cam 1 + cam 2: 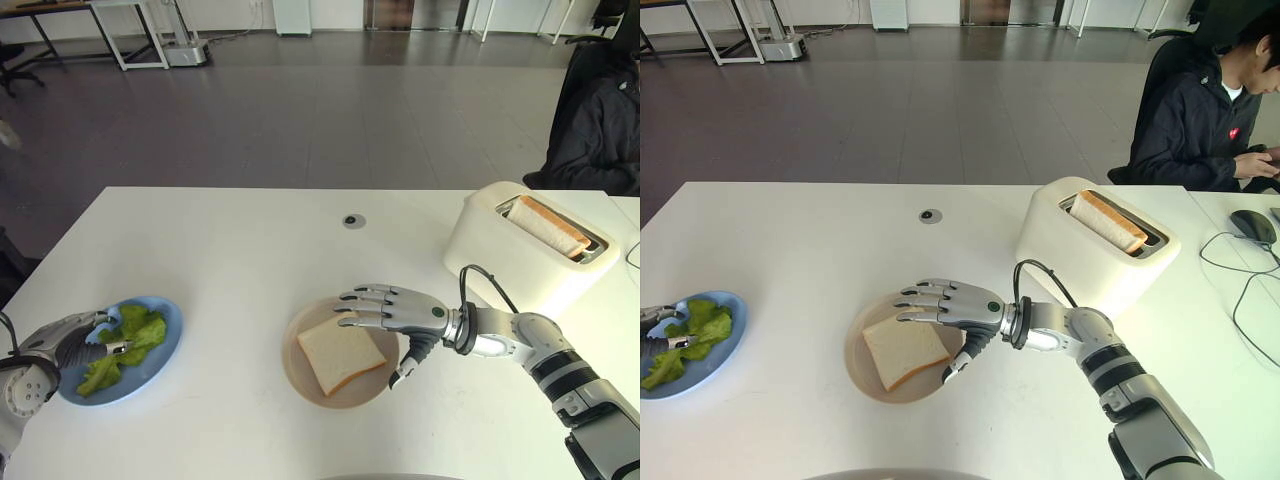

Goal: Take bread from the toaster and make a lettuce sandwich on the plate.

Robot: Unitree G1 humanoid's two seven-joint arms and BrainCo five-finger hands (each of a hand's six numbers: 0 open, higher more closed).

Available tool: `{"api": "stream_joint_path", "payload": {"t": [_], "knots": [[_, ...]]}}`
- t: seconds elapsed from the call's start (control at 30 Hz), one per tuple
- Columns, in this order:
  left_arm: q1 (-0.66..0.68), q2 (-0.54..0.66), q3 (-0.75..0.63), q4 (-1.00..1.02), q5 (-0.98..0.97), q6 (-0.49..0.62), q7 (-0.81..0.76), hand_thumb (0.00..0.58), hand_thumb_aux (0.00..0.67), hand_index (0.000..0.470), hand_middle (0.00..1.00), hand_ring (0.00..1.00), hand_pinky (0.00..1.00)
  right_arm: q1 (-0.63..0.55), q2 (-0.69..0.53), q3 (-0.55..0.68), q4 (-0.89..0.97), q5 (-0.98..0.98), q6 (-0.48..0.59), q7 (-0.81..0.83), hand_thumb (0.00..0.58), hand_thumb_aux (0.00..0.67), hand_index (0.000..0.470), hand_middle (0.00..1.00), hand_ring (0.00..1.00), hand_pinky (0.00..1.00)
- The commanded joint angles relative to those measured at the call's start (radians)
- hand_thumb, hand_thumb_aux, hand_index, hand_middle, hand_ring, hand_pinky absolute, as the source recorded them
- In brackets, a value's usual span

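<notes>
Over the tan plate (350,398), the right hand (400,312) hovers open, holding nothing, above one bread slice (340,358) (a second slice (545,228) sits in the toaster (500,255)). Left hand (70,348) is at the lettuce (135,330) on the blue plate (150,377); grip, cannot tell

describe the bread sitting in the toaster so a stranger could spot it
Find the white toaster at the right of the table. The bread slice stands on edge in its top slot, unlike the other slice, lying flat on the beige plate.
</notes>
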Motion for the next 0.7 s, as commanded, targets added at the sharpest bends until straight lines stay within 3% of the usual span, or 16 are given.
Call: {"api": "stream_joint_path", "payload": {"t": [0.03,0.07,0.2,0.23,0.3,0.4,0.7], "knots": [[-0.019,-0.014,-0.058,0.016,0.016,0.004,-0.008,0.337,0.236,0.166,0.0,0.0,0.0,-0.013,-0.016,-0.004,-0.006,0.019,0.002,0.02,0.0,0.0,0.0,0.0,0.0,0.0],[-0.028,-0.018,-0.071,0.021,0.018,0.004,-0.008,0.307,0.21,0.147,0.0,0.0,0.0,-0.011,-0.017,-0.005,-0.008,0.021,0.005,0.024,0.0,0.0,0.0,0.0,0.0,0.0],[-0.051,-0.025,-0.113,0.038,0.017,0.002,-0.01,0.379,0.276,0.194,0.0,0.0,0.0,-0.011,-0.024,-0.007,-0.009,0.022,0.013,0.031,0.0,0.0,0.0,0.0,0.0,0.0],[-0.053,-0.024,-0.12,0.041,0.017,0.0,-0.008,0.449,0.352,0.247,0.0,0.0,0.0,-0.011,-0.024,-0.008,-0.011,0.023,0.014,0.032,0.0,0.0,0.0,0.0,0.0,0.0],[-0.056,-0.021,-0.131,0.044,0.016,-0.002,-0.004,0.527,0.468,0.328,0.0,0.0,0.0,-0.011,-0.025,-0.01,-0.014,0.023,0.017,0.032,0.0,0.0,0.0,0.0,0.0,0.0],[-0.058,-0.016,-0.144,0.04,0.015,-0.005,0.006,0.58,0.67,0.47,0.0,0.0,0.0,-0.01,-0.025,-0.012,-0.016,0.022,0.018,0.03,0.0,0.0,0.0,0.0,0.0,0.0],[-0.023,0.024,-0.128,-0.059,0.025,0.007,0.056,0.58,0.67,0.47,0.0,0.0,0.0,-0.012,-0.025,-0.013,-0.017,0.017,0.026,0.023,0.0,0.0,0.0,0.0,0.0,0.0]]}}
